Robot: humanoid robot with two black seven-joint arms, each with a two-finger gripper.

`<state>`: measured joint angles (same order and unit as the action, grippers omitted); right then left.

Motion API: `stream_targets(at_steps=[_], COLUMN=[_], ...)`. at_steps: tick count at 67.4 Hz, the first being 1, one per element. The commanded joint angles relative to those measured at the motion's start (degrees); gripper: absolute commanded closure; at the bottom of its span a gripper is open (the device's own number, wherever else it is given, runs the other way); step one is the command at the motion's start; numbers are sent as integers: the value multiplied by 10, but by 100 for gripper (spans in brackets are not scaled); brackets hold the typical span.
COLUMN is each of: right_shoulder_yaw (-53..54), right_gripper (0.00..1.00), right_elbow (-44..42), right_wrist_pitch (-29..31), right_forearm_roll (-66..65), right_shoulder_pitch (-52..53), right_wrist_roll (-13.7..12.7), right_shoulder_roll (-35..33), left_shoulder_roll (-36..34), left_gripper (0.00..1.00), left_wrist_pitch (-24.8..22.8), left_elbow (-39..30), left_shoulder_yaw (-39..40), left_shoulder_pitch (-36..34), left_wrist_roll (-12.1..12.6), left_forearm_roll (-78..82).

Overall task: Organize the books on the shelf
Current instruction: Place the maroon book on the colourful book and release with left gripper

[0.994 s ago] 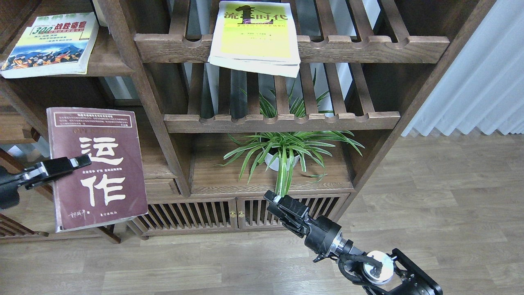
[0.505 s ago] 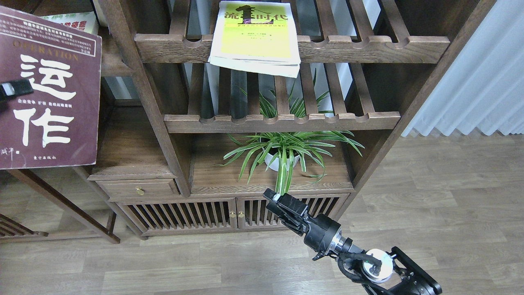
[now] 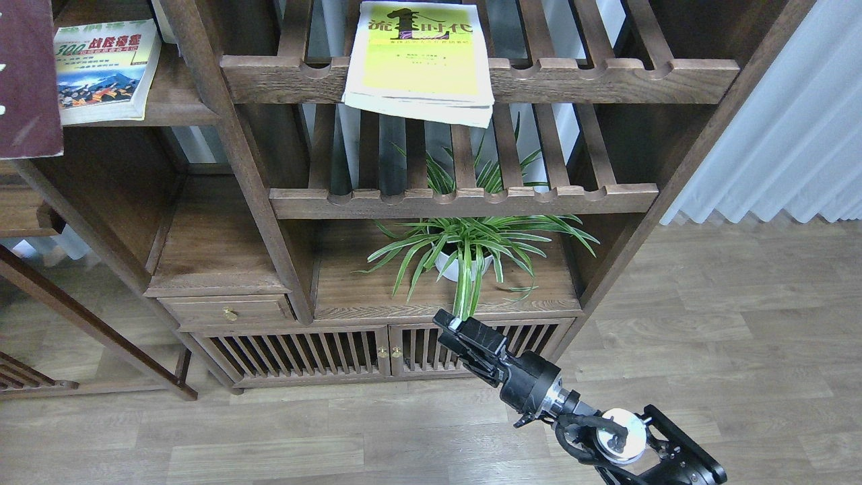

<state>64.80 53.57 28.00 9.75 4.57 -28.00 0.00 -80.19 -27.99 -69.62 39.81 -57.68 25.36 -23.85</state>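
Note:
The thick maroon book (image 3: 27, 74) shows only as a strip at the top left edge, in front of the solid dark-brown shelf (image 3: 178, 111). What holds it is out of view, as is my left gripper. The "300" book (image 3: 104, 67) lies flat on that shelf, just right of the maroon one. The yellow-green book (image 3: 419, 60) lies on the upper slatted rack (image 3: 606, 77), overhanging its front rail. My right gripper (image 3: 452, 329) is low in front of the cabinet doors, fingers together and empty, far from all the books.
A potted spider plant (image 3: 465, 252) stands on the lower board just above my right gripper. A second slatted rack (image 3: 465, 199) lies below the first. A small drawer (image 3: 229, 311) and slatted cabinet doors (image 3: 303, 350) are below. White curtains (image 3: 781, 135) hang at right.
The maroon book has risen from low left and moved left, now mostly out of frame, uncovering the "300" book. My left gripper has left the view. The right arm has barely moved.

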Motion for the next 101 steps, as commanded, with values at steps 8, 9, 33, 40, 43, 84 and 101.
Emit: stream_targets(at_steps=[8, 9, 33, 40, 43, 84, 101], right_shoulder_yaw=[1, 1, 5, 6, 6, 7, 6], right_gripper=[24, 24, 22, 21, 21, 19, 19], right_elbow=[0, 0, -3, -3, -3, -3, 0], right_wrist_pitch=[0, 0, 0, 0, 0, 0, 0], right_forearm_roll=[1, 1, 1, 1, 1, 3, 3], right_shoulder_pitch=[-1, -1, 0, 0, 0, -4, -6], right_wrist_roll=[0, 0, 0, 0, 0, 0, 0], right_shoulder_roll=[0, 0, 0, 0, 0, 0, 0], left_shoulder_roll=[93, 95, 223, 256, 267, 395, 415], left_gripper=[98, 98, 98, 98, 98, 97, 83], left_wrist_pitch=[0, 0, 0, 0, 0, 0, 0], left_elbow=[78, 81, 205, 244, 258, 439, 459], left_shoulder_yaw=[-1, -1, 0, 0, 0, 1, 3], left_shoulder_pitch=[-37, -38, -89, -103, -107, -177, -177], left_wrist_roll=[15, 15, 26, 26, 26, 26, 26], left_forearm_roll=[24, 24, 25, 25, 25, 26, 25])
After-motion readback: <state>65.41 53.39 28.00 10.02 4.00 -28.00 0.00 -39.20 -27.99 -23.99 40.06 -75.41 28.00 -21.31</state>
